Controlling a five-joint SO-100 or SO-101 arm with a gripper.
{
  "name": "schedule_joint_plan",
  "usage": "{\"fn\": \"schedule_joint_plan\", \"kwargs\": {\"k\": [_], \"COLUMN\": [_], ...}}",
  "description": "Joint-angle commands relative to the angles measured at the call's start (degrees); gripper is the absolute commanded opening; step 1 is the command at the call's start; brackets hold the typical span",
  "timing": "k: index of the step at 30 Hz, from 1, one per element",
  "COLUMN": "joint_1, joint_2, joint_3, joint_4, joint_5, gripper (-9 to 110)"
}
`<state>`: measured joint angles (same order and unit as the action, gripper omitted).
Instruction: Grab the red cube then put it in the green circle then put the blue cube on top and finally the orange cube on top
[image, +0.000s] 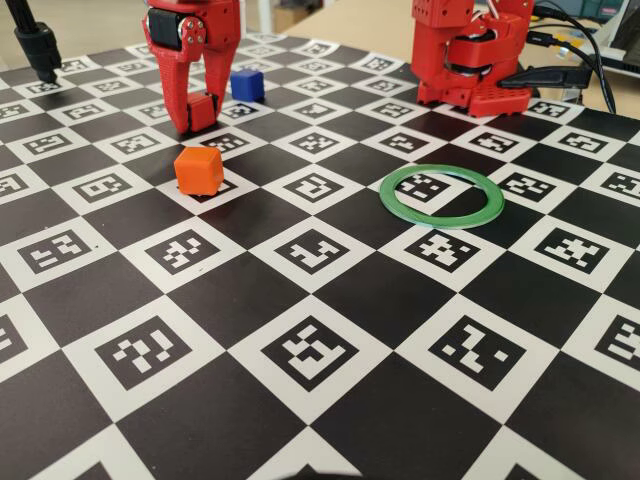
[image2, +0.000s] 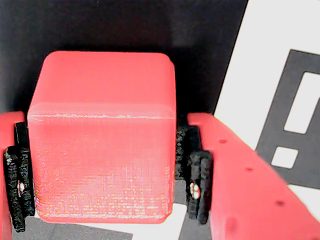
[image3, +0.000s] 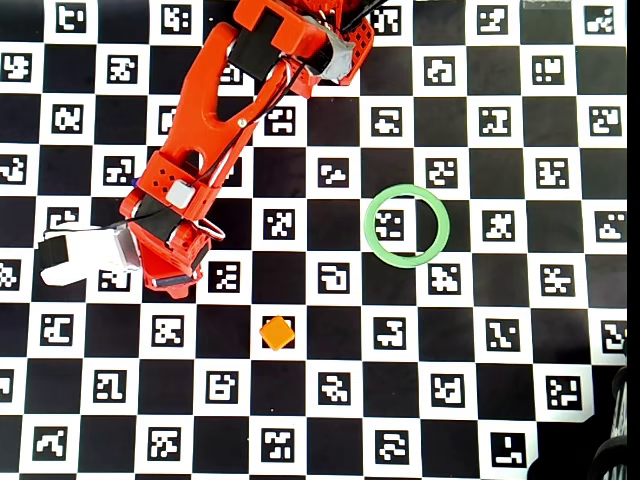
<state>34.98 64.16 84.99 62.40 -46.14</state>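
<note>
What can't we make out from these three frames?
- Red cube: hidden under the arm in the overhead view.
- Blue cube: absent from the wrist view, only a sliver beside the arm overhead.
- Tool contact: wrist view too tight to show whether the cube is off the board.

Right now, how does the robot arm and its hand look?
The arm is red-orange printed plastic with black motor blocks and thin wires along it. A white camera housing sits at the wrist. The hand has two red fingers lined with black ribbed pads.

Low front camera, top-down camera and close wrist camera share the checkered board (image: 300, 250).
</note>
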Motion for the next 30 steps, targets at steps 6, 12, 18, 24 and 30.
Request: {"fn": "schedule_joint_plan", "kwargs": {"k": [6, 12, 18, 24, 30], "joint_1": [-0.8, -3.4, -9.1, -18.7, -33.0], "joint_2": [8.2, 17.8, 30.7, 43.4, 51.9], "joint_3": [-11.6, -10.7, -3.4, 3.2, 7.0], "joint_4": [13.9, 21.4, 27.5, 33.6, 37.1], "joint_5": [3.6, 6.9, 11.2, 17.3, 26.3], "gripper": [3, 3, 2, 2, 2]}}
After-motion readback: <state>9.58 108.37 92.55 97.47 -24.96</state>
